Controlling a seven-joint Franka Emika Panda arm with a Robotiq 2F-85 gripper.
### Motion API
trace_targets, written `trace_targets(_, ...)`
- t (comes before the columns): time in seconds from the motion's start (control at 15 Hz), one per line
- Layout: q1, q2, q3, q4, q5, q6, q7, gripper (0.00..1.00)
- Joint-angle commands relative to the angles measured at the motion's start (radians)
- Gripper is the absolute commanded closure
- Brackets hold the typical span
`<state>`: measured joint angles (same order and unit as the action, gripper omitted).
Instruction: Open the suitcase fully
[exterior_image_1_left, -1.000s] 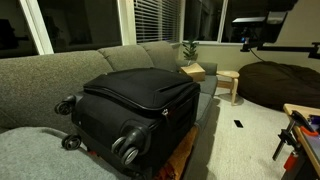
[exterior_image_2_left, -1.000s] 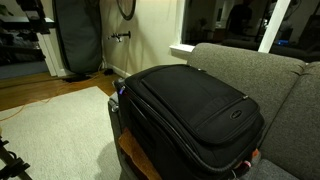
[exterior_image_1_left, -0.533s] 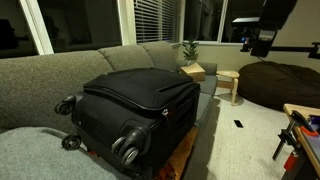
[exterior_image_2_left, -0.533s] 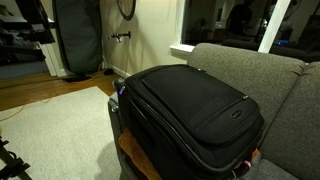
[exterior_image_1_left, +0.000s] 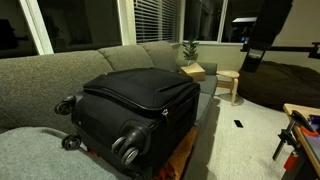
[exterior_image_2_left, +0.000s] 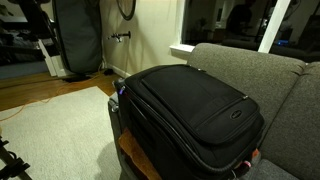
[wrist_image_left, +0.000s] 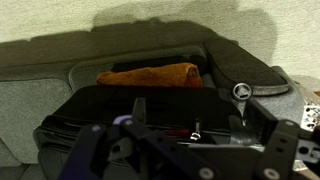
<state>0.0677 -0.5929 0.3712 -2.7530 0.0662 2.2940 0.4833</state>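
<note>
Since a second ago our arm has dipped, bringing the gripper (exterior_image_1_left: 250, 58) lower; it is open. The suitcase (exterior_image_1_left: 140, 100) lies flat on the sofa (exterior_image_1_left: 40, 75), lid closed. In an exterior view its wheels face the camera and its long axis runs toward the gripper, which is well apart from it.

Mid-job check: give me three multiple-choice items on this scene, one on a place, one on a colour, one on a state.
1. Where does the suitcase lie? A on the floor; B on the sofa; C on a shelf.
2. What colour is it? A black; B red; C blue.
3. How is its lid? A fully open; B half raised; C closed.

Answers: B, it rests on the sofa cushions in both exterior views; A, its fabric is black all over; C, the lid lies flat on the body.
</note>
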Motion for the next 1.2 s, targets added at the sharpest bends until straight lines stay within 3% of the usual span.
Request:
trace_targets(0.0,0.014,0.040,0.013,-0.030,-0.022,0.093,0.042,0.00)
trace_targets(0.33,0.009,0.106,0.039,-0.022,-0.049,0.142,0.059,0.00)
trace_targets(0.4,0.022,0.091,0.008,-0.014,-0.032,0.111,0.024,0.00)
trace_targets(1.13,0.021,0.165,0.009,-0.004,-0.035,0.158,0.027,0.00)
